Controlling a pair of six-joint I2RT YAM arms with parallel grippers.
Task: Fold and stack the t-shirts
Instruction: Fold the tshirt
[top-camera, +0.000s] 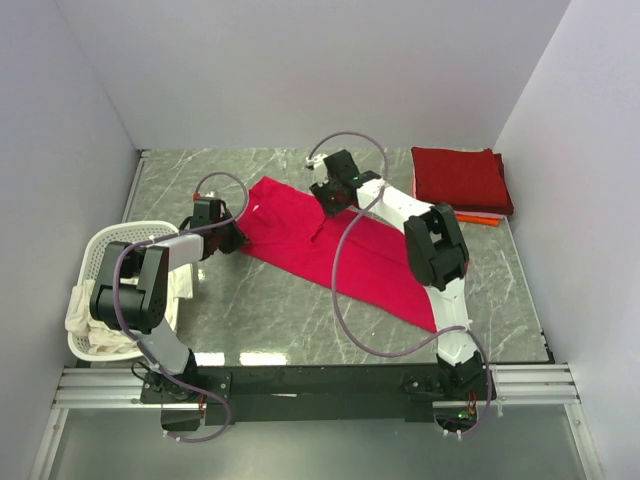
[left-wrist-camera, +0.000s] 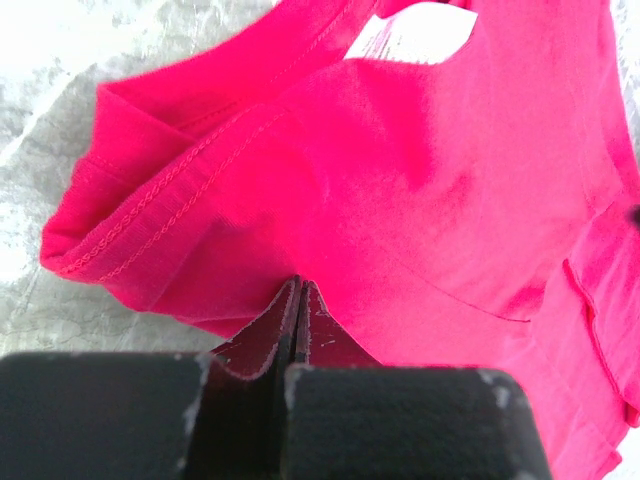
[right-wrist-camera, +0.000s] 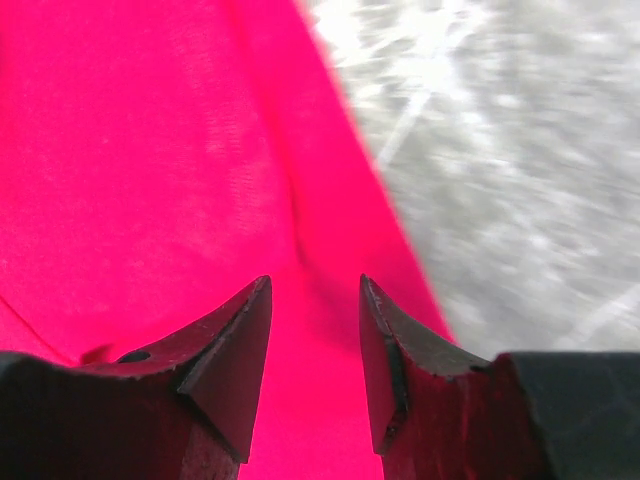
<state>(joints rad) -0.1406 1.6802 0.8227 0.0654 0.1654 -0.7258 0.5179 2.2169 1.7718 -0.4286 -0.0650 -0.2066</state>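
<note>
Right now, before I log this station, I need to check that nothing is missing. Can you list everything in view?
crimson t-shirt: one, bright crimson, spread across the middle of the table
dark red folded pile: count unclear, dark red, far right corner of the table
orange t-shirt: one edge showing, orange, under the dark red folded pile
cream cloth: count unclear, cream-white, in the basket and over its rim
laundry basket: one, white, slotted, left edge of the table
table: one, grey marbled
left gripper: one, black, shut on the crimson t-shirt's left edge
right gripper: one, black, open over the crimson t-shirt, holding nothing
</note>
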